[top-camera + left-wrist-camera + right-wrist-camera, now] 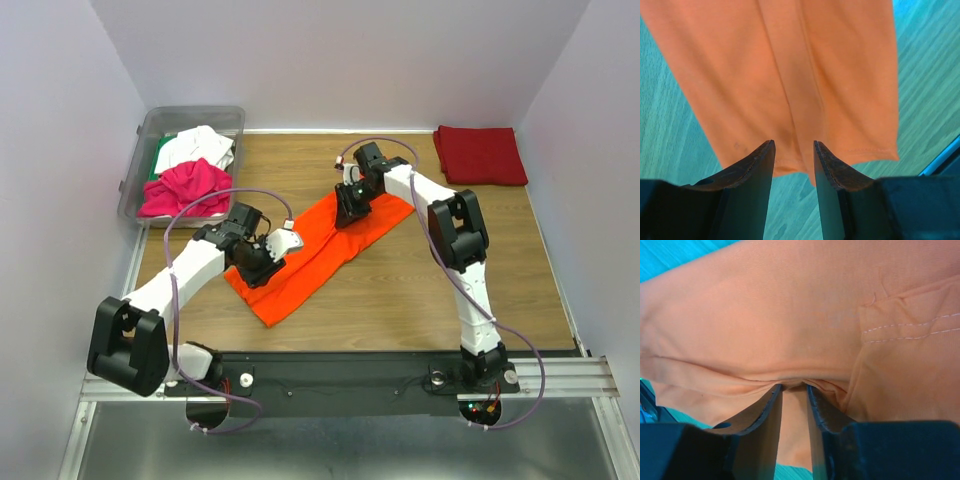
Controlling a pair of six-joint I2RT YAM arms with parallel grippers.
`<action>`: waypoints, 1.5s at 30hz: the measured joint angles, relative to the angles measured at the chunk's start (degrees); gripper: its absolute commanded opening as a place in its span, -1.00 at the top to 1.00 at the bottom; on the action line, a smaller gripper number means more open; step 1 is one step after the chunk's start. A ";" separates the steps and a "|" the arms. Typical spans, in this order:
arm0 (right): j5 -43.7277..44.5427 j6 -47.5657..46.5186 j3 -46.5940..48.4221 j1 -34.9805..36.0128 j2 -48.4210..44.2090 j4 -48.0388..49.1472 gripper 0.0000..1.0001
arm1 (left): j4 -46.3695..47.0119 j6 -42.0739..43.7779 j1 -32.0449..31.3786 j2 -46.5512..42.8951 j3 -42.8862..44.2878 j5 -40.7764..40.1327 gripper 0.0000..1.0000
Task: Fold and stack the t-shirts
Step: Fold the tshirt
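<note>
Orange t-shirt (312, 268): long strip lying slantwise across the mid-tabletop.
Right gripper (794, 386): fingers still apart at a puckered fold at the shirt's far end.
Left gripper (792, 145): fingers spread over the near hem, holding nothing.
Advice: we catch both layers, lift evenly, then fold end to end.

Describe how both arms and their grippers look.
The left arm and right arm have white links, black joint housings and looping purple cables. The left gripper and right gripper have dark, tapered fingers.

Much of the orange t-shirt (310, 262) beyond both wrist views' edges.
</note>
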 measured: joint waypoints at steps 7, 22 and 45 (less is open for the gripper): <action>-0.72 1.14 2.97 0.02 2.25 0.15 0.44 | -2.08 2.56 0.00 -1.25 -1.97 -0.11 0.01; -0.31 -0.24 -1.14 0.02 -0.50 1.73 0.17 | 2.10 3.96 3.34 6.34 -5.33 -4.94 0.77; 18.73 -7.52 -11.37 -2.64 -14.40 1.68 0.57 | -0.59 0.72 3.41 8.52 15.82 6.95 0.41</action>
